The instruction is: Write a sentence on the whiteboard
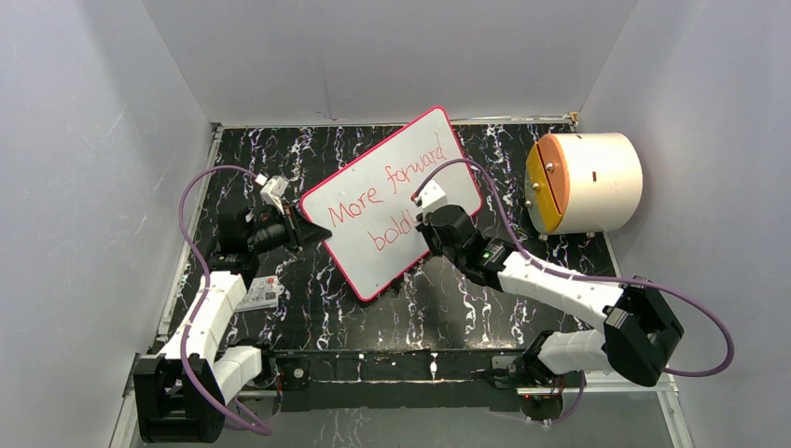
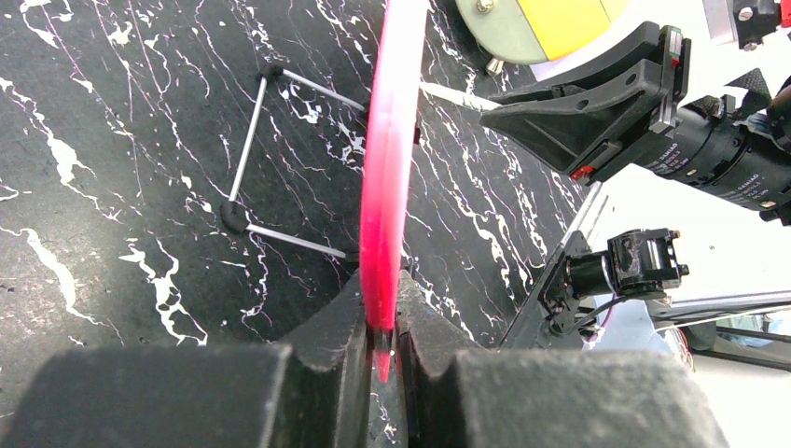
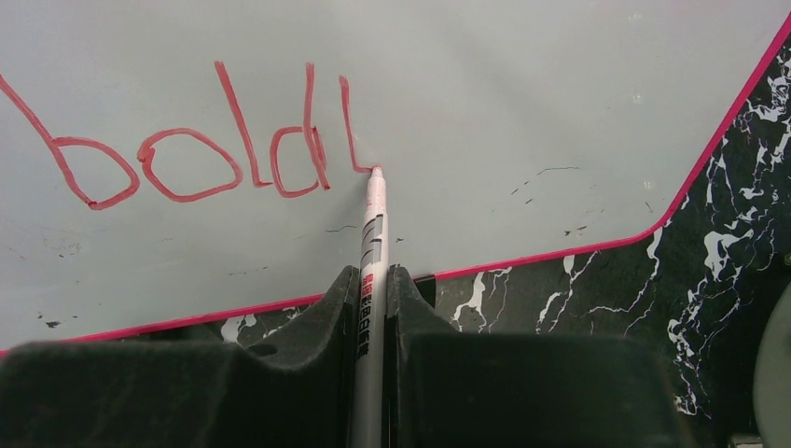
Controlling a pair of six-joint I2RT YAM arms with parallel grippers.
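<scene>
The whiteboard (image 1: 373,238), white with a red-pink rim, lies slanted on the black marbled table. Its red sentence (image 1: 387,185) reads "More forward" on one line and "boldl" (image 3: 187,154) below. My left gripper (image 1: 315,233) is shut on the board's left rim (image 2: 384,187), seen edge-on between its fingers (image 2: 331,341). My right gripper (image 1: 422,207) is shut on a white marker (image 3: 371,280). The marker's red tip (image 3: 376,172) touches the board at the foot of the last "l".
A cream cylinder with an orange and yellow face (image 1: 583,182) stands at the right. A small printed card (image 1: 259,294) lies by the left arm. A thin wire stand (image 2: 252,177) pokes out under the board. Grey walls close in on three sides.
</scene>
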